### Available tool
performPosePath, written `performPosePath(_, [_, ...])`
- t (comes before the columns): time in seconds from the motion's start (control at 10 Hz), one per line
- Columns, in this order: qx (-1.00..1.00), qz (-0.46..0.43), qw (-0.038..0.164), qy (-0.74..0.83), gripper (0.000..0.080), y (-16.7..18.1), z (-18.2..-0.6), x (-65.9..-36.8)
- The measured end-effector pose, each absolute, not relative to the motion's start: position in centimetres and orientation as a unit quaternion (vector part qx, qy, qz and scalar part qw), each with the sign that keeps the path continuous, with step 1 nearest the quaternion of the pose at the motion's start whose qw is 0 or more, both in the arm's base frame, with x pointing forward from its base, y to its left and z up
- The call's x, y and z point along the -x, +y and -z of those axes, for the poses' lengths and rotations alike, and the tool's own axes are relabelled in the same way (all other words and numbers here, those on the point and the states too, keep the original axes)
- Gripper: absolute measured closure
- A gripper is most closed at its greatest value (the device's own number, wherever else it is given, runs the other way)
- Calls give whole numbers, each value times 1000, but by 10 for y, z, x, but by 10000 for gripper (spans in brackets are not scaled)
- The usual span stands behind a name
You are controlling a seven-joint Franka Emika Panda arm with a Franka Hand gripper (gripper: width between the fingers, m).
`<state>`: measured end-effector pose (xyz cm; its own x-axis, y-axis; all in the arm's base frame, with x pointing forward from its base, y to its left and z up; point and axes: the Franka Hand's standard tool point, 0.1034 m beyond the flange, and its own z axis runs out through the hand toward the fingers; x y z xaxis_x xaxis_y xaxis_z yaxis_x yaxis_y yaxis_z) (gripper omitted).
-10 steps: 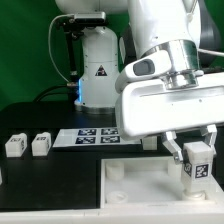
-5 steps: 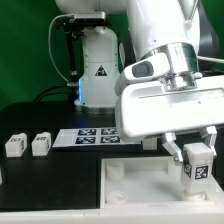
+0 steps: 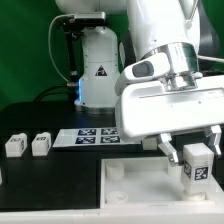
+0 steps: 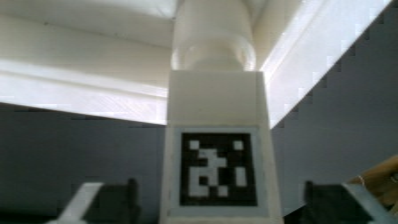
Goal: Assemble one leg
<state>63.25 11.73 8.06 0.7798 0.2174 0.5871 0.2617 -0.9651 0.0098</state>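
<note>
So the claw [image 3: 196,152] is parked astride the leg [image 3: 198,167]. In the wrist view a dark gap is seen between each fingertip [image 4: 98,205] and the leg, so the claw is read as parted, not clamped tbh. The leg is stood upright on the big white panel [image 3: 130,190], at the claw's 6 o'clock, with its round peg end pointed into the panel. Whether it's fully seated can't be told, so probably some twisting is still owed. Out at 9 o'clock in the exterior view, the marker board [image 3: 95,137] and two more blocks [image 3: 14,146] are sat on the tabletop [image 3: 50,185], untouched.
</note>
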Motion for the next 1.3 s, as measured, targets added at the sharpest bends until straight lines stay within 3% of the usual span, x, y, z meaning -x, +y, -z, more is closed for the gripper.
performPosePath(0.1, [943, 306, 36, -127, 199, 117, -80, -632])
performPosePath(0.2, [943, 306, 36, -127, 165, 117, -80, -632])
performPosePath(0.8, [943, 306, 36, -127, 151, 117, -80, -632])
performPosePath(1.2, [961, 244, 37, -129, 151, 109, -115, -653])
performPosePath(1.3, [972, 189, 42, -130, 151, 109, -110, -649])
